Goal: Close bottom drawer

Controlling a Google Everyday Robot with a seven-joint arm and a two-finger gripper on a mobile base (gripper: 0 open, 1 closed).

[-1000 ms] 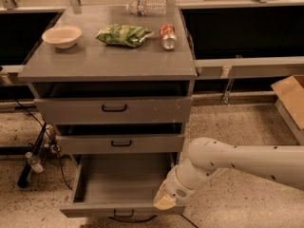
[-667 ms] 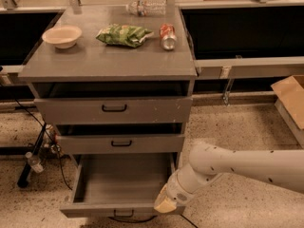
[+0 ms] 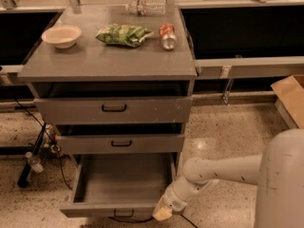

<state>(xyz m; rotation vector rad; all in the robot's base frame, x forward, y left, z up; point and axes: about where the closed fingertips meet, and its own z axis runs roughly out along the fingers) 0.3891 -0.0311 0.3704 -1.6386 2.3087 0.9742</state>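
Observation:
The bottom drawer (image 3: pixel 114 208) is a wide grey metal tray, pulled far out of the cabinet, and its inside looks empty. Its short front panel carries a small black handle (image 3: pixel 123 214) near the picture's lower edge. My gripper (image 3: pixel 162 213) sits low at the right end of that front panel, close to its right corner. Above are the mid-height drawer (image 3: pixel 121 144) and the tall top drawer (image 3: pixel 114 109), both pushed almost in.
On the cabinet top (image 3: pixel 85 63) lie a bowl (image 3: pixel 61 35), a green bag (image 3: pixel 124 34), a can (image 3: pixel 166 35) and a water bottle (image 3: pixel 145 6). A cardboard box (image 3: pixel 292 99) stands at the right. Cables and a bottle (image 3: pixel 34 161) lie at the left.
My arm has lowered and drawn slightly nearer the drawer's right front corner. The drawer itself looks as far out as before.

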